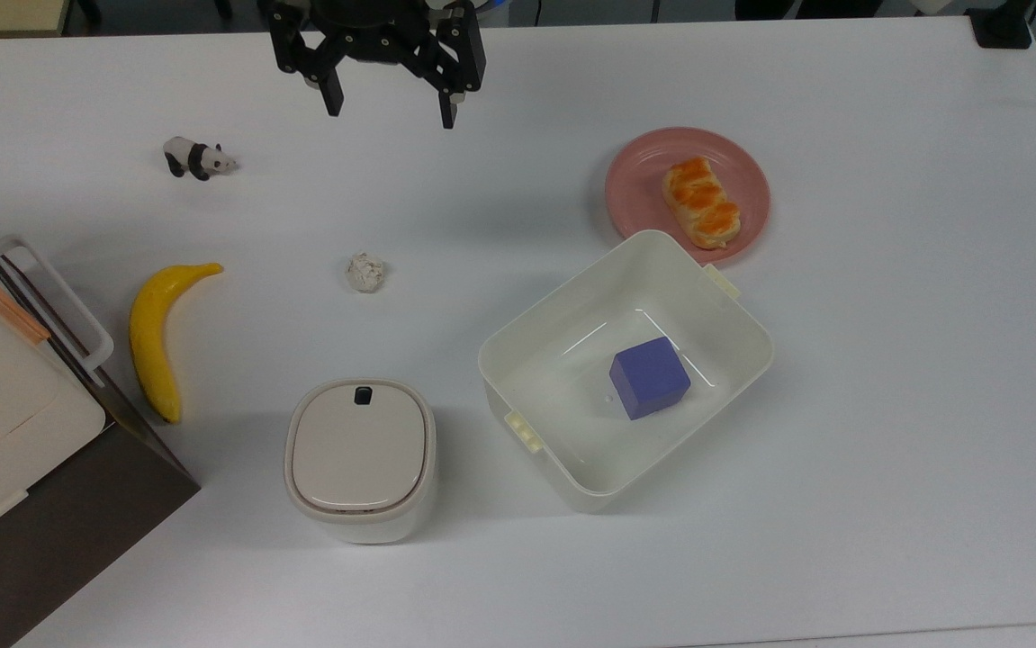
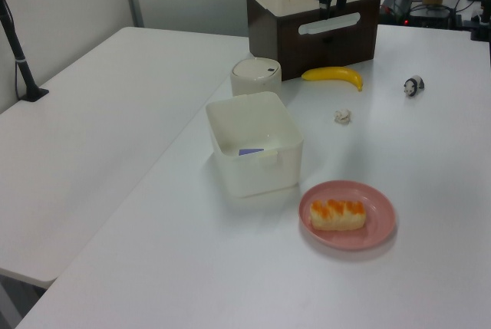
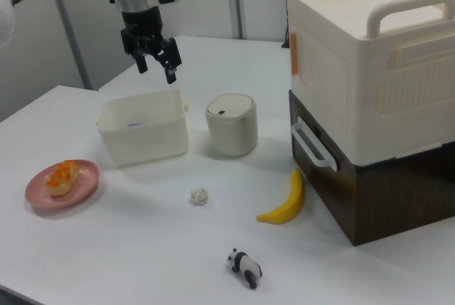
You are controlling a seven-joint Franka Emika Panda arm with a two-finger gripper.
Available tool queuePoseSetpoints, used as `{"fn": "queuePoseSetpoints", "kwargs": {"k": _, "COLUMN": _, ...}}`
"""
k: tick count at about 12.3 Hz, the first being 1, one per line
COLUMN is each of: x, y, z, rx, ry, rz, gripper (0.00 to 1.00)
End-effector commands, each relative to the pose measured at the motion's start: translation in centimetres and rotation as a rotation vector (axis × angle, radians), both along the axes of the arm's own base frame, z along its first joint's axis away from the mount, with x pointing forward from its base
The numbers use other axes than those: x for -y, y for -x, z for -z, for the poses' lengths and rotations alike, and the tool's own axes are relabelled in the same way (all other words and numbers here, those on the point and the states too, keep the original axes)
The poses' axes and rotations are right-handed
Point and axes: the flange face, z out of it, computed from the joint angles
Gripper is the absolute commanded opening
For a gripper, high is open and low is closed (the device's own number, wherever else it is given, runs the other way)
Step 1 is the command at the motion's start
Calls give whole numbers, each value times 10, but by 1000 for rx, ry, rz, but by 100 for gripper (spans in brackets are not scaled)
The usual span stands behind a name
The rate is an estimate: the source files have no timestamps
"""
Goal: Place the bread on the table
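The bread is a small bun with a glossy orange-brown top, lying on a round pink plate at the top view's upper right. It also appears in the left view and the right view. My gripper hangs open and empty above the white table, near the far edge and well to the top view's left of the plate. In the right view the gripper is high above the tub. In the left view the gripper is in front of the big box.
A cream tub holding a blue cube sits just below the plate. A lidded white bin, a banana, a paper ball and a toy panda lie to the top view's left. A large cream box stands on a brown base.
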Motion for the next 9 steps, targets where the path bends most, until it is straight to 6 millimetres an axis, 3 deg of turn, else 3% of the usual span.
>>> {"fn": "queuePoseSetpoints", "kwargs": {"k": 1, "x": 0, "y": 3, "z": -1, "rx": -26, "ry": 0, "rz": -22, "gripper": 100}}
{"fn": "queuePoseSetpoints", "kwargs": {"k": 9, "x": 1, "y": 2, "z": -1, "rx": -19, "ry": 14, "rz": -64, "gripper": 100}}
